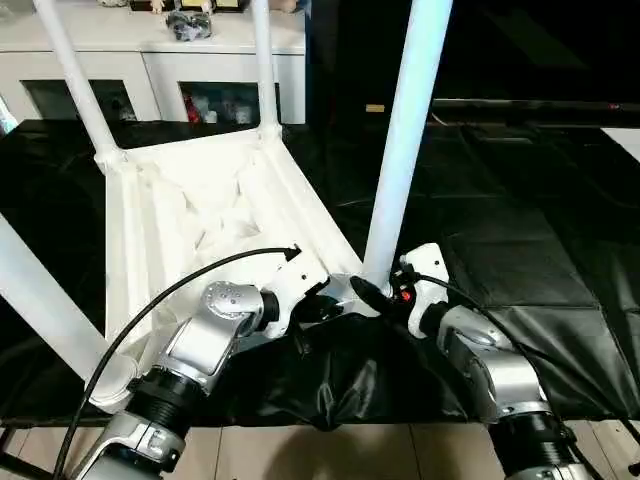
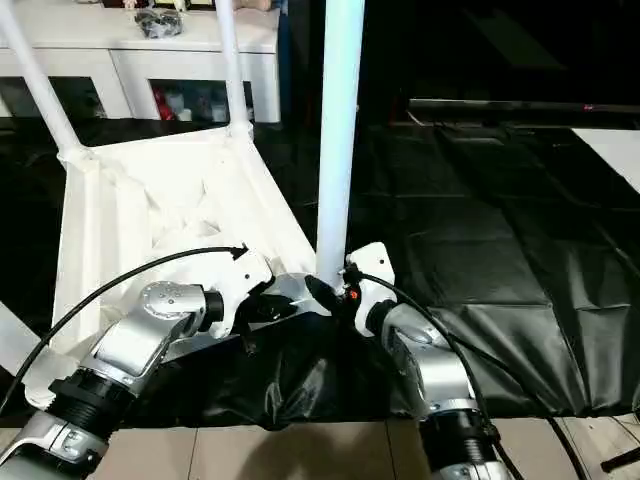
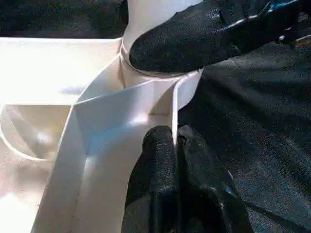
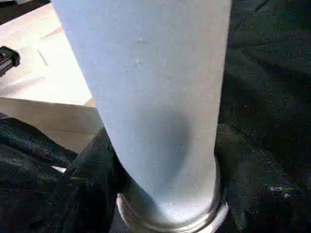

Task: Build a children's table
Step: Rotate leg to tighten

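The children's table point(image 1: 200, 200) lies upside down on a black sheet, ribbed underside up, with its white legs pointing upward. The near right leg point(image 1: 405, 130) stands in its corner socket point(image 3: 155, 77). My right gripper point(image 1: 375, 290) is closed around that leg's base; the right wrist view has a black finger point(image 4: 92, 165) on either side of the leg point(image 4: 155, 97). My left gripper point(image 3: 174, 138) is shut on the thin rim of the top point(image 3: 121, 126), right beside the same corner. Two far legs point(image 1: 263, 60) and the near left leg point(image 1: 40, 300) are also seated.
A white cabinet point(image 1: 150, 60) with glass doors stands at the back, with small items on top. The black sheet point(image 1: 520, 250) stretches out to the right. Its front edge drops to a tan floor point(image 1: 350, 450). Black cables point(image 1: 150, 310) loop over my forearms.
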You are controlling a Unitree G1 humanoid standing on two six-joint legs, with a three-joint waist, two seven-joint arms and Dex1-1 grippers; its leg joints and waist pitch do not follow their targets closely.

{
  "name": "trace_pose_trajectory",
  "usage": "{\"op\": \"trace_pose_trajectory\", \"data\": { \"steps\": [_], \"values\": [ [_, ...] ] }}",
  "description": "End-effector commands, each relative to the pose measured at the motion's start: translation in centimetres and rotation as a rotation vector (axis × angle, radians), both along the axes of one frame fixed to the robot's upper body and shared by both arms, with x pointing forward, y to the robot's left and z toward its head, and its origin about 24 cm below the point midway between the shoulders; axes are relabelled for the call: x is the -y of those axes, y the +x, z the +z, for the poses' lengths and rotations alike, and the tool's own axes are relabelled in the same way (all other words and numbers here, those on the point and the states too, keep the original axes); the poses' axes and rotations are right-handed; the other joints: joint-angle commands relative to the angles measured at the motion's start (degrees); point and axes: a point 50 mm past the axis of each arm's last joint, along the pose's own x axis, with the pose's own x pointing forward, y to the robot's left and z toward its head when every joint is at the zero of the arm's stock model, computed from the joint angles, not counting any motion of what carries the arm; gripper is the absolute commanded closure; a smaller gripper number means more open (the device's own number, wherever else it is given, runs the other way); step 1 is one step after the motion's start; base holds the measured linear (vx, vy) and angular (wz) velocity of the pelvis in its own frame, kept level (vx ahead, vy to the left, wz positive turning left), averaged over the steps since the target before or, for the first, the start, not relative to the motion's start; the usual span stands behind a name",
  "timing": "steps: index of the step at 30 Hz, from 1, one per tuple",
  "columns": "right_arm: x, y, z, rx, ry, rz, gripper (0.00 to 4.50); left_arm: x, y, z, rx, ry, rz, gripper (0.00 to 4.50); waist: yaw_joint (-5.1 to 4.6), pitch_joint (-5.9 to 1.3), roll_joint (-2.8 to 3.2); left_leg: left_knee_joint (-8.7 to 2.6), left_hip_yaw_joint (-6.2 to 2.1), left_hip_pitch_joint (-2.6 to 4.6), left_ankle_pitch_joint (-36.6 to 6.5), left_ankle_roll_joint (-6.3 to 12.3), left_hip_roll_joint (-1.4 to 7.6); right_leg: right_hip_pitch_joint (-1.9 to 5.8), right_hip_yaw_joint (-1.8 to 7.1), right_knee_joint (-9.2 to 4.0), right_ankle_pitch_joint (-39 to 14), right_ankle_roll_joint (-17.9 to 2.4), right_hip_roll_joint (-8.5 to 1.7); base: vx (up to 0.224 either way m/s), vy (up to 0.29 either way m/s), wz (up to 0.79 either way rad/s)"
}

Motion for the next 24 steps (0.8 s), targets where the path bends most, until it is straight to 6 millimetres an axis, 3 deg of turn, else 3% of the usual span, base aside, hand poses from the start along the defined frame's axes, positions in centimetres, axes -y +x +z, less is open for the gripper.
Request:
{"op": "trace_pose_trajectory", "data": {
  "steps": [1,4,7,9,11,12,15,17,20,21,22,24],
  "values": [
    [-2.9,-1.0,0.1,-0.019,0.038,0.181,1.11,2.4,-1.2,0.5,0.014,-0.089,-0.135,4.5,0.01,-2.35,-0.5,-4.31,-0.01,-0.04,-23.02,1.24,0.09,1.24,0.69,-5.3,-32.2,-4.27,-1.49,0.0,0.0,0.0],
    [-1.9,-0.8,0.4,-0.006,0.019,0.193,0.85,1.6,-1.3,0.5,0.009,-0.077,-0.157,4.5,0.5,-2.52,-0.5,-4.14,0.49,0.03,-20.52,1.84,0.35,1.15,1.19,-4.71,-26.49,-6.61,-1.49,0.0,0.0,0.0],
    [-0.9,-0.8,0.7,0.018,-0.032,0.245,0.78,0.7,-1.4,0.6,-0.009,-0.077,-0.194,4.5,0.75,-2.62,-0.49,-3.98,0.69,0.08,-19.35,1.94,0.42,1.3,1.36,-4.27,-24.0,-7.83,-1.43,0.0,0.0,0.0],
    [0.0,-1.0,1.1,0.029,-0.063,0.322,0.78,0.0,-1.6,0.7,-0.01,-0.08,-0.24,4.5,0.97,-2.86,-0.48,-3.92,0.7,-0.39,-15.93,2.37,0.46,1.98,1.27,-3.57,-19.24,-8.85,-1.38,0.0,0.0,0.0],
    [0.7,-1.4,1.5,0.027,-0.078,0.417,0.78,-0.6,-1.7,0.9,-0.02,-0.077,-0.276,4.5,1.2,-2.91,-0.45,-3.61,1.0,-0.05,-14.62,3.02,0.59,1.76,1.44,-3.35,-16.47,-9.99,-1.31,0.0,0.0,0.0],
    [1.3,-2.0,1.7,0.007,-0.092,0.512,0.78,-1.2,-1.6,0.9,-0.026,-0.065,-0.299,4.5,1.33,-2.96,-0.62,-3.53,1.04,-0.14,-13.78,3.54,0.64,2.01,1.38,-3.11,-14.81,-10.74,-1.25,0.0,0.0,0.0],
    [1.7,-2.5,1.7,-0.015,-0.108,0.604,0.78,-1.6,-1.3,0.9,-0.024,-0.05,-0.312,4.5,1.94,-3.06,-0.51,-3.31,1.16,-0.02,-11.67,4.33,0.82,2.06,1.39,-2.54,-10.8,-12.37,-1.19,0.0,0.0,0.0],
    [1.7,-2.8,1.6,-0.025,-0.114,0.646,0.78,-1.7,-1.1,0.9,-0.026,-0.05,-0.316,4.5,1.94,-3.17,-0.42,-3.26,1.09,-0.32,-10.66,4.31,0.84,2.3,1.32,-2.16,-8.96,-13.21,-1.29,0.0,0.0,0.0],
    [1.6,-3.0,1.4,-0.041,-0.11,0.694,0.93,-1.7,-1.0,0.9,-0.027,-0.049,-0.317,4.5,1.92,-2.93,-0.98,-3.27,1.14,-0.45,-12.21,4.2,0.82,2.3,1.29,-2.31,-10.88,-13.25,-1.46,0.0,0.0,0.0],
    [1.6,-3.1,1.4,-0.046,-0.108,0.704,1.06,-1.6,-0.9,0.9,-0.026,-0.046,-0.32,4.5,2.02,-2.91,-0.9,-3.3,1.13,-0.33,-13.02,4.04,0.81,2.24,1.31,-2.47,-12.78,-12.79,-1.59,0.0,0.0,0.0],
    [1.4,-3.0,1.4,-0.048,-0.102,0.712,1.06,-1.6,-0.9,1.0,-0.028,-0.048,-0.323,4.5,1.99,-2.83,-1.51,-3.32,1.2,-0.36,-13.26,4.13,0.84,2.2,1.33,-2.61,-13.6,-12.51,-1.63,0.0,0.0,0.0],
    [1.2,-3.0,1.4,-0.051,-0.094,0.726,1.28,-1.6,-0.9,1.0,-0.03,-0.052,-0.324,4.5,2.08,-2.85,-1.2,-3.42,1.08,-0.37,-13.84,3.68,0.88,2.18,1.35,-2.76,-16.23,-11.8,-1.85,0.0,0.0,0.0]
  ]
}}
